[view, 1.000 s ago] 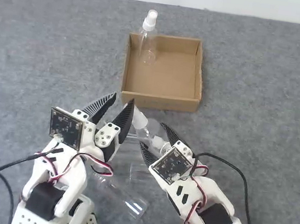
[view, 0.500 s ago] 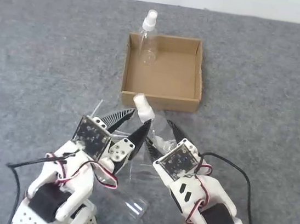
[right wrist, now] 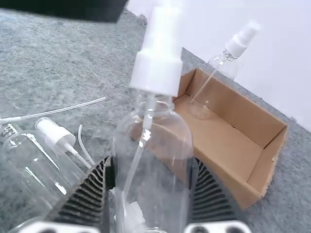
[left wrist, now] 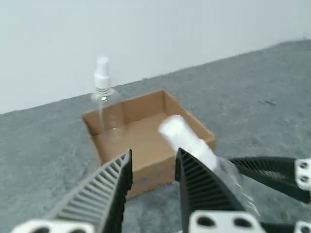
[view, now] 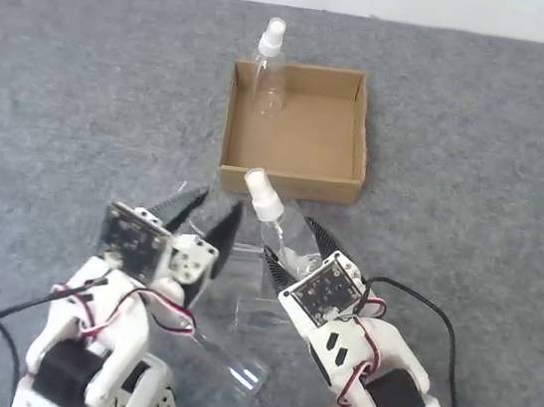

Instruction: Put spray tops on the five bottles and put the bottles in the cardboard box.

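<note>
Gripping a clear bottle (view: 272,232) fitted w/ a white spray top (view: 261,192), the right gripper (view: 294,252) holds it tilted toward the cardboard box (view: 290,184), just short of the box's near wall, high view. Left gripper (view: 200,216) sits beside it w/ jaws spread and nothing between them, not touching the bottle. A second bottle (view: 269,75), also capped, stands upright in the box's far corner on the left arm's side. Spare bottles (view: 236,364) lie on their sides on the grey carpet (view: 485,111) btwn the two arm bases. Left wrist view: left gripper (left wrist: 153,155) is part open, empty, w/ the cardboard box (left wrist: 138,107) beyond its tips; the held spray top (left wrist: 187,138) leans in just past one finger, and the second bottle (left wrist: 103,97) stands at the box's back corner. Right wrist view: right gripper (right wrist: 150,165) is clamped on the bottle (right wrist: 153,145), a ribbed finger on each side of the body, spray top (right wrist: 158,63) seated on the neck w/ its dip tube running down inside. Cardboard box (right wrist: 243,109) lies near, behind the bottle, w/ the second bottle (right wrist: 218,73) in its far corner. A loose spray top (right wrist: 56,136) w/ tube lies on the carpet, beside an uncapped bottle (right wrist: 24,160).
</note>
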`<act>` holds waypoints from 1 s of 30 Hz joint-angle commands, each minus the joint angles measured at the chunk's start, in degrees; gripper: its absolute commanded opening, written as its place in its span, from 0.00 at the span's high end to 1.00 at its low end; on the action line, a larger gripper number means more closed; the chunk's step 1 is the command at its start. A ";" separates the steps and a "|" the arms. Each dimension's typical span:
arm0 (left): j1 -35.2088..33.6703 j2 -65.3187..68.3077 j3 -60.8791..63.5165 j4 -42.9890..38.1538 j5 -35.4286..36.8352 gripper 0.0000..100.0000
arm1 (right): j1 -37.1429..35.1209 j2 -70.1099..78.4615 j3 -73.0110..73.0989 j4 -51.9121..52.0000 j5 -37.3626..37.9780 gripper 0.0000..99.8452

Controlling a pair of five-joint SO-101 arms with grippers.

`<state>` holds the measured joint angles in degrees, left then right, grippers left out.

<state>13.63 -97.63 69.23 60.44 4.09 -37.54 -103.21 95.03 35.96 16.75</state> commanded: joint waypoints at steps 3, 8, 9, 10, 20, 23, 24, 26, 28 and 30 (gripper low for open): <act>-7.56 0.00 -1.36 -5.10 3.78 0.87 | 0.22 -0.84 0.62 -1.71 -1.05 0.99; -11.96 0.00 4.09 -13.98 3.96 0.87 | 0.22 -0.84 0.79 -4.26 -1.05 0.99; -12.31 0.00 5.14 -15.65 4.04 0.87 | 0.13 -0.84 0.62 -4.70 -1.05 0.99; -12.57 0.00 6.29 -17.14 4.92 0.87 | -0.31 -0.84 0.62 -5.32 -1.05 0.99; -15.12 0.00 9.71 -23.30 13.45 0.87 | -7.78 -0.84 1.05 -11.82 -0.53 0.99; -15.03 0.00 9.71 -23.30 13.63 0.87 | -10.77 -0.84 1.14 -13.93 -0.53 0.99; -14.86 0.00 9.89 -23.30 13.63 0.87 | -11.91 -0.84 1.14 -14.46 -0.53 0.99; -14.68 0.00 9.98 -23.38 13.63 0.87 | -13.85 -0.84 1.14 -14.46 -0.53 0.99; -13.54 0.09 9.98 -23.21 13.54 0.87 | -14.37 -0.84 1.23 -14.29 -0.53 0.99; -11.43 0.09 10.24 -22.95 13.36 0.87 | -14.20 -0.84 1.23 -14.02 -0.53 0.99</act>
<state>0.09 -96.84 79.60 39.25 17.01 -51.16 -103.21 95.03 23.21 16.75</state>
